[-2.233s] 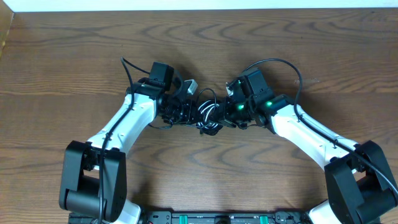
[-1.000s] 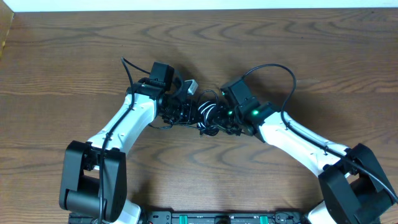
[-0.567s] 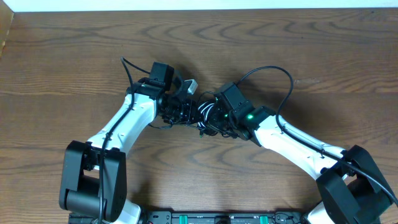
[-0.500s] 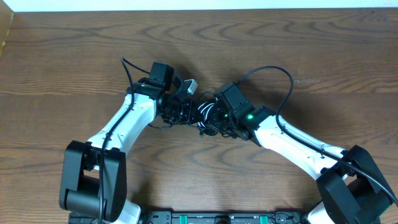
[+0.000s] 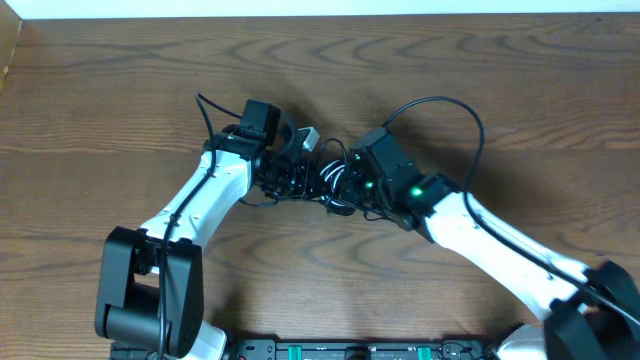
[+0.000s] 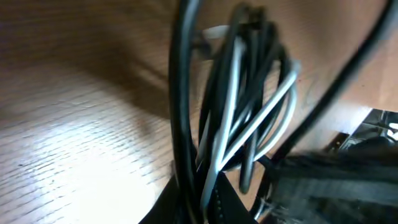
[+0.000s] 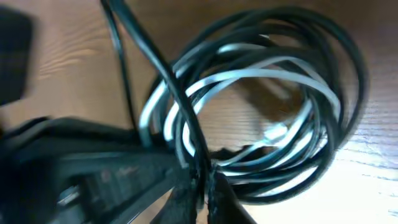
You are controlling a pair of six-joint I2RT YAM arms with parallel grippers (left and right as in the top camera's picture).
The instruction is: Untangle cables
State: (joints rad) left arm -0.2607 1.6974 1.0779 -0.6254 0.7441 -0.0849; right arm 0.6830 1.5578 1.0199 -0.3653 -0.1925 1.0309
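Observation:
The cables [image 5: 335,182] form one small tangle of black cords and a white cord at the table's middle, between my two grippers. My left gripper [image 5: 298,178] reaches in from the left, and in the left wrist view it [image 6: 203,200] is shut on a bundle of black and white strands [image 6: 242,106]. My right gripper [image 5: 354,186] comes in from the right. In the right wrist view it [image 7: 204,191] is shut on one black strand that crosses the coil [image 7: 267,99]. A small white plug [image 7: 273,132] lies inside that coil.
A pale connector [image 5: 306,137] sticks out just behind the tangle. The right arm's thick black cord [image 5: 470,120] arcs over the wooden table [image 5: 100,80], and the left arm's cord [image 5: 205,105] curls beside its wrist. Both arm bases stand at the front edge.
My right gripper has shut on a black strand and turned a little, staying at the tangle. The left arm has stayed still with its grip.

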